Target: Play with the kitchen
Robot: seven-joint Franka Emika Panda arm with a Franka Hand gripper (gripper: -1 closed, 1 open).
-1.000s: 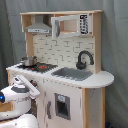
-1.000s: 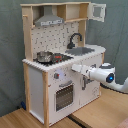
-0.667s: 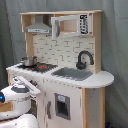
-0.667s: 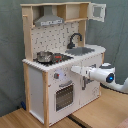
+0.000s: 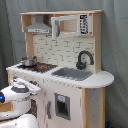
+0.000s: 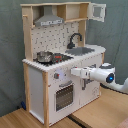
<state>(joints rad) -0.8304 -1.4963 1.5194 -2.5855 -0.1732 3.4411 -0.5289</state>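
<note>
The kitchen [image 5: 60,50] [image 6: 45,85] is a tall white and light-wood toy unit with a grey hood [image 6: 49,20], dotted backsplash, black faucet [image 5: 84,59] [image 6: 75,39], sink [image 5: 72,74] [image 6: 82,50] and stovetop. A small metal pot [image 5: 28,61] [image 6: 44,56] stands on the stovetop. My white arm reaches along the unit's front. My gripper [image 6: 75,73] [image 5: 33,87] sits just below the counter edge, at the knobs [image 6: 56,76] and above the oven door [image 6: 64,95]. It grips a stove knob and turns it.
A white microwave cupboard [image 5: 70,25] sits in the upper shelf, its door [image 6: 97,11] swung open in the second exterior view. The unit stands on wooden panels [image 6: 100,115]. A grey curtain [image 5: 115,45] hangs behind it.
</note>
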